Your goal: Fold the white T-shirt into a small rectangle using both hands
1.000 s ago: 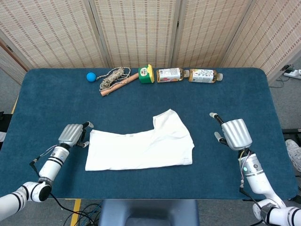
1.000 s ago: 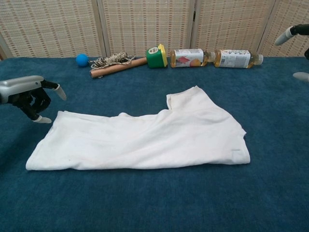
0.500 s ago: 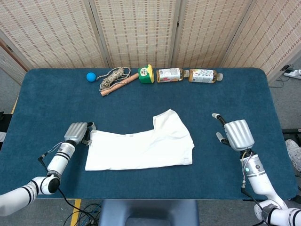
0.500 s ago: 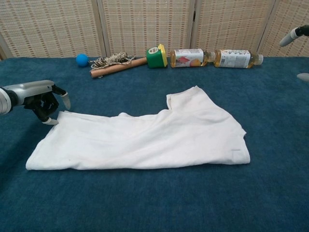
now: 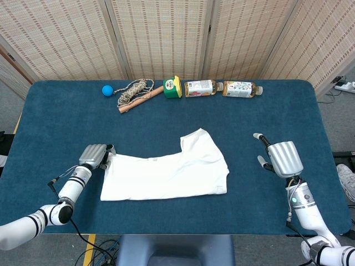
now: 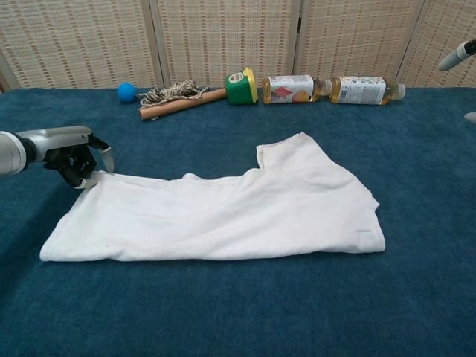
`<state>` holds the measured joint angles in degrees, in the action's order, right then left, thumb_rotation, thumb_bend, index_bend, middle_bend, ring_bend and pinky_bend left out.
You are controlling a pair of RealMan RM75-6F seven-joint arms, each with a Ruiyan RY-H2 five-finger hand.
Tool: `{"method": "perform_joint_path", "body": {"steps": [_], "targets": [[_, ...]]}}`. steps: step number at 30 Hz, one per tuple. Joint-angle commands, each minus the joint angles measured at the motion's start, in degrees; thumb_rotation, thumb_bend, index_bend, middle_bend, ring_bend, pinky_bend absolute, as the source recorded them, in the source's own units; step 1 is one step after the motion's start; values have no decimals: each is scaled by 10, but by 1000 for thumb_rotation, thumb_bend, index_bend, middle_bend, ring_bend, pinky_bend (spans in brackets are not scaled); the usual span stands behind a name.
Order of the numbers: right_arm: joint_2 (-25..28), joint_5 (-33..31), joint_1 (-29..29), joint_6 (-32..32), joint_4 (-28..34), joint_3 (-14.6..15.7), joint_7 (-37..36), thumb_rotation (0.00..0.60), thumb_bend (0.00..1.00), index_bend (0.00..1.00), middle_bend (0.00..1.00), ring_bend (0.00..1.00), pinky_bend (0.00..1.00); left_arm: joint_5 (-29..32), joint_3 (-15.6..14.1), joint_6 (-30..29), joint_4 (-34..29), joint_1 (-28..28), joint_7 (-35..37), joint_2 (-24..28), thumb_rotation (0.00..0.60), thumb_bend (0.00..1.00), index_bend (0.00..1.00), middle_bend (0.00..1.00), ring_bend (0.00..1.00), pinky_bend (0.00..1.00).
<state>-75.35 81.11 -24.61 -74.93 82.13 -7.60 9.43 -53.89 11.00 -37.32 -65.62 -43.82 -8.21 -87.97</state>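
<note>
Fingers (image 6: pixel 95 178) touch white T-shirt (image 5: pixel 166 173) corner, grasp unclear; blue table (image 5: pixel 277 111), wicker screens (image 5: pixel 161 36).

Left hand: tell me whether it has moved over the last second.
Yes. The left hand moved right, reaching the white T-shirt's far-left corner.

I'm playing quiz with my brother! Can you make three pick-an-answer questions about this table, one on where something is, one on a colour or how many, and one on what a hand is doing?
1. Where is the ball?
A. by the rope at the back
B. on the T-shirt
C. in the right hand

2. How many bottles lie at the back?
A. one
B. two
C. four

3. What is the left hand doing?
A. lifting a bottle
B. reaching the white T-shirt corner
C. holding the ball

Answers: 1 A, it sits beside the rope; 2 B, two lie end to end; 3 B, its fingers meet the shirt's corner.
</note>
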Motion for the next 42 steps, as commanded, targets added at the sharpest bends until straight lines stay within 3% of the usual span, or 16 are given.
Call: {"method": "perform_joint_path", "body": {"steps": [1,11,18,33,42], "targets": [[0,-1,1,1,-3,0,-3,600,308,228,879,923,1000,11,1,-2,-3,-5,-8,2,600,447,399,788,739,928],[-5,-1,4,6,-15,-2,-17,600,311,228,879,923,1000,47,-13,13,-12,-24,-42,8,600,445,389,788,739,927],[-8,-2,7,10,-23,-2,-26,600,313,228,879,923,1000,59,-20,-1,-5,-27,-53,-6,600,440,436,788,739,927],[-8,-4,12,10,-29,-6,-39,600,313,228,879,923,1000,43,-17,-40,14,-24,-50,-29,600,443,589,820,756,928],[-6,-5,15,8,-27,-10,-41,600,313,228,879,923,1000,43,-4,-57,23,-21,-47,-35,600,475,602,827,761,928]]}}
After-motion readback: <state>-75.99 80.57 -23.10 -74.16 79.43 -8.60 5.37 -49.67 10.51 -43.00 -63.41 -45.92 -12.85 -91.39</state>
